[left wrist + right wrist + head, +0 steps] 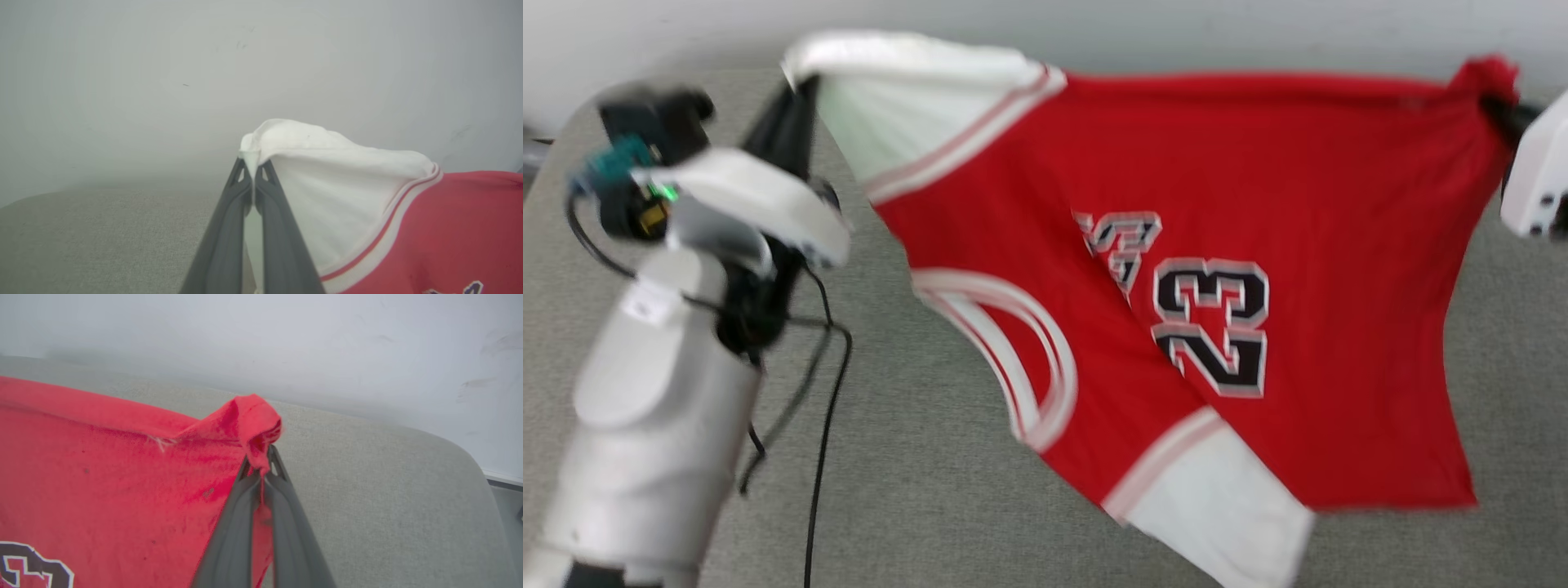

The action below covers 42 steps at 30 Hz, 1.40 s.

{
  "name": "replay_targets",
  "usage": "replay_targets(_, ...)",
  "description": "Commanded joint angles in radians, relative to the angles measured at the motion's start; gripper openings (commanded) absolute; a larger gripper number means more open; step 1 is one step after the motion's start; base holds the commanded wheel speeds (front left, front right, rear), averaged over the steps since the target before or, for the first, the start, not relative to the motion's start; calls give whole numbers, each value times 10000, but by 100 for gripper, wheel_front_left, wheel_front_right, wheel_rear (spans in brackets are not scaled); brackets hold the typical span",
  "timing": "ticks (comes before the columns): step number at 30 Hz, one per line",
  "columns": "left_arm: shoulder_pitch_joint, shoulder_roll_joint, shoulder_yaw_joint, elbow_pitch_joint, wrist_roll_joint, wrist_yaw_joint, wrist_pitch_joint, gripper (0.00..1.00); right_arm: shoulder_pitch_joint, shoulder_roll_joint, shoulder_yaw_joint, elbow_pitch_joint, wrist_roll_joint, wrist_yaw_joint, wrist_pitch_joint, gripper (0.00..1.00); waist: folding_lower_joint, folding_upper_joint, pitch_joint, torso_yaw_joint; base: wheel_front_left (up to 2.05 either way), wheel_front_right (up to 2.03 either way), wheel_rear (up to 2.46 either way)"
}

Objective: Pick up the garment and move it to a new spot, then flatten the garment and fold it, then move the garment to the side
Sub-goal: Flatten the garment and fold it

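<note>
the left hand (253, 165) pinches the shirt (347, 196) by its white sleeve tip, the right hand (261, 459) pinches a red corner, so it hangs stretched between them, long edge running straight from hand to hand, over the grey table (931, 506) beyond.

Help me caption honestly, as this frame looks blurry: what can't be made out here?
- Head view: lettering beside the number on the garment, creased and motion-blurred, unreadable.
- Head view: right gripper, tips buried in bunched red cloth, arm cut by the right edge.
- Left wrist view: how much sleeve the left gripper pinches, hidden between its fingers.
- Right wrist view: the number, cut by the bottom-left corner.
</note>
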State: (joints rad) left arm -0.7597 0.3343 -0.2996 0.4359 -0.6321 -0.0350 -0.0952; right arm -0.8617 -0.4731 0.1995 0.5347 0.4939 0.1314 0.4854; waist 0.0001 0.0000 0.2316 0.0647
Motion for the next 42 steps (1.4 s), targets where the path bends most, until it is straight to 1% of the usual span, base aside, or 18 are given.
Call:
replay_targets(1,-266,80,56,86,75,-2,-63,0,-231,-5,-77,32,-126,-14,-70,0,-1,0,126,-133,0,0,0)
replay_targets(4,-1596,204,93,879,214,-164,-117,0,-1017,194,-367,227,-684,-16,-351,0,-1,0,289,-281,0,0,0)
replay_targets(8,-3267,562,226,1711,361,-302,-89,0,-2256,498,-704,405,-1351,-17,-801,0,-1,0,582,-536,0,0,0)
replay_targets(15,-5967,1137,312,2669,867,-291,-370,0,-4446,742,-1334,743,-2413,-20,-1790,0,-1,0,1219,-737,0,0,0)
replay_targets(20,-7483,1369,206,3176,1161,-388,-522,0,-5656,901,-1433,1136,-2752,-20,-2249,0,-1,0,1709,-765,0,0,0)
replay_targets(23,-8090,1427,112,3513,1221,-465,-505,0,-6204,1009,-1367,1410,-2828,-20,-2469,0,-1,0,2090,-758,0,0,0)
replay_targets(28,-8506,1302,11,3965,1192,-561,-593,0,-6736,1203,-1196,1998,-2892,-20,-2875,0,-1,0,2783,-672,0,0,0)
replay_targets(34,-8299,1042,49,4427,893,-649,-810,0,-7171,1322,-838,2803,-2669,-19,-3223,0,-1,0,3641,-488,0,0,0)
replay_targets(38,-8029,849,52,4730,673,-723,-925,0,-7261,1258,-482,3357,-2430,-17,-3398,0,-1,0,3991,-402,0,0,0)
replay_targets(42,-7415,724,68,5102,374,-805,-1015,0,-6807,1174,-53,3814,-1994,-17,-3685,0,-1,0,4001,-370,0,0,0)
